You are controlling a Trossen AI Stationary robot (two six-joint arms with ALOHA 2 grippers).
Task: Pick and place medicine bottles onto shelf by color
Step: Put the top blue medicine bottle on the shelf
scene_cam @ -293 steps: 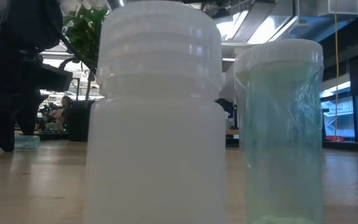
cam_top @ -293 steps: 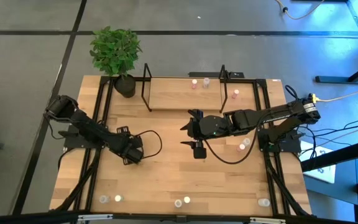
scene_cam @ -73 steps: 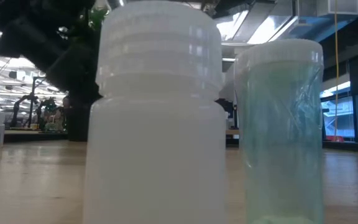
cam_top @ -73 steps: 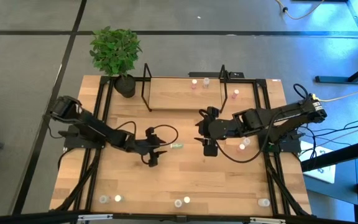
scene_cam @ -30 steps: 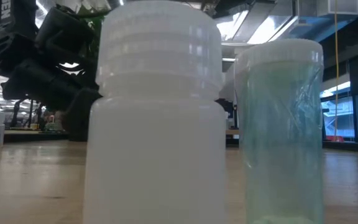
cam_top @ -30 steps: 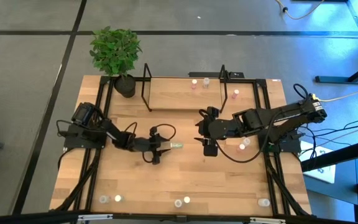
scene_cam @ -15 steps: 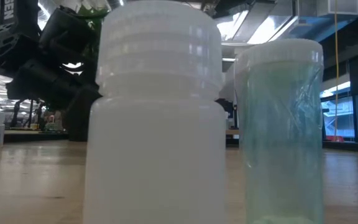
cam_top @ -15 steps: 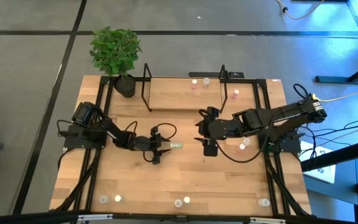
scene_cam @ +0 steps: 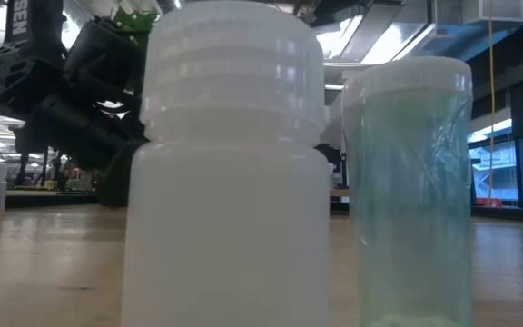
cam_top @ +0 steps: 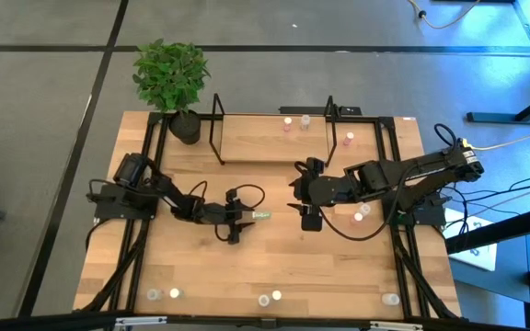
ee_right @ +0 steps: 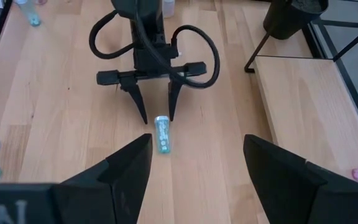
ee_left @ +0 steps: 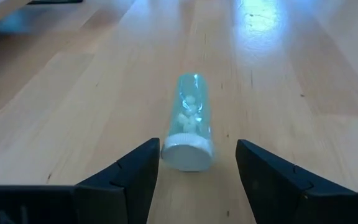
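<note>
Your left gripper (cam_top: 244, 217) sits low over the middle of the desk with its jaws spread, and a green-tinted bottle (cam_top: 261, 216) lies on its side just at the fingertips, white cap toward the gripper; in the left wrist view the bottle (ee_left: 190, 127) rests on the wood with its cap end between the two fingers (ee_left: 132, 177), and neither finger touches it. Your right gripper (cam_top: 308, 219) hangs a little farther toward the desk's right side, also with its jaws apart and holding nothing; from its wrist camera you look back across the wood at the left gripper (ee_right: 156, 115) and the lying bottle (ee_right: 162, 134). Beyond both arms, at the far edge, stands the shelf (cam_top: 256, 138), its board framed by black wire uprights; two small bottles (cam_top: 288, 122) stand at its far right corner, one pinkish and one paler, and another pink bottle (cam_top: 348, 140) stands just past the shelf's right upright. A potted plant (cam_top: 173, 78) sits at the desk's far left corner, beside the shelf's left end. Two more bottles (cam_top: 362, 213) rest near the right arm's base. Along the near edge you have a scattered row: a pair at the left (cam_top: 164, 294), a pair near the middle (cam_top: 270, 298), which fill the low view as a white bottle (scene_cam: 230, 173) and a green one (scene_cam: 411, 191), and one at the right (cam_top: 390, 299).
</note>
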